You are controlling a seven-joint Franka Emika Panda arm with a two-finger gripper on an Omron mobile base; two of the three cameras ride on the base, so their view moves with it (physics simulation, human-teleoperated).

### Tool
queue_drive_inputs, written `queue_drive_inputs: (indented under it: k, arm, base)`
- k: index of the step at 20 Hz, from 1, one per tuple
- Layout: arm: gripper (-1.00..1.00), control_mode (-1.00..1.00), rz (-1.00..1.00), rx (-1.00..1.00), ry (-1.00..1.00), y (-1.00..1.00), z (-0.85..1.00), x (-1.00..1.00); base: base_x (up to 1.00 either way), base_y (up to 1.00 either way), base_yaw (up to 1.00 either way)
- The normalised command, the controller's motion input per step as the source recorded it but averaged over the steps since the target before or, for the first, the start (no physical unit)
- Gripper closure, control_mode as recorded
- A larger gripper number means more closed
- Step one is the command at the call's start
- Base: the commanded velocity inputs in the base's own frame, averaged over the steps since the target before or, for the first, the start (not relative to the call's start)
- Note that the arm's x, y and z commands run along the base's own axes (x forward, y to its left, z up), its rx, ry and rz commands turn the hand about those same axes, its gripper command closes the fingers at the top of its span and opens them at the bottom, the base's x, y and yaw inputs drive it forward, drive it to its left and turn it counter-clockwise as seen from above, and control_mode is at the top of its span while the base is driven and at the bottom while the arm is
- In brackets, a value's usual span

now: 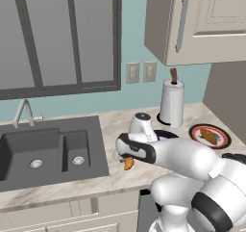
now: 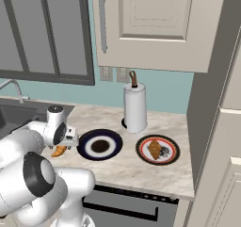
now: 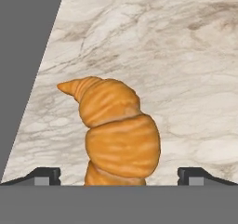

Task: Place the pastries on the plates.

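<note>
I judged the job half done at this point. The darker brown croissant (image 2: 155, 149) already lay on the white plate with the red-orange rim (image 2: 172, 156), which sat on the marble worktop (image 2: 141, 169) just to the right of the navy plate (image 2: 100, 145) and in front of the paper towel holder (image 2: 135, 107). That plate needed nothing more from me.

The golden-orange croissant (image 3: 116, 132) was not yet plated. It lay flat on the worktop to the left of the navy plate, near it but apart from it, between the plate and the dark sink (image 1: 45, 151). The navy plate itself carried no pastry that I could see.

My tool (image 3: 119, 176) stood over that croissant with its fingers spread wide, one tip either side of the pastry's near end, gripping nothing. From the hand camera the croissant sat centred between the tips, so I reckoned the approach was lined up. What remained, as I read it, was closing on the croissant, lifting it and setting it on the navy plate.
</note>
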Motion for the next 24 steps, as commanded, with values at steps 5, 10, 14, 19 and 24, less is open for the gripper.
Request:
queue_drive_inputs:
  k: [5,10,14,19,24]
  arm:
    - [-1.0,-1.0,-0.01,0.0,0.0,0.0,-0.06,0.1]
    - [-1.0,-1.0,-0.03,0.0,0.0,0.0,-0.01,0.23]
    - [-1.0,-1.0,-0.01,0.0,0.0,0.0,-0.06,0.07]
    - [-1.0,-1.0,0.0,0.0,0.0,0.0,-0.18,0.04]
    - [-1.0,-1.0,0.0,0.0,0.03,0.0,-0.14,0.0]
  base:
    - [0.0,0.0,0.0]
    - [0.0,0.0,0.0]
    - [0.0,0.0,0.0]
    - [0.0,0.0,0.0]
    - [0.0,0.0,0.0]
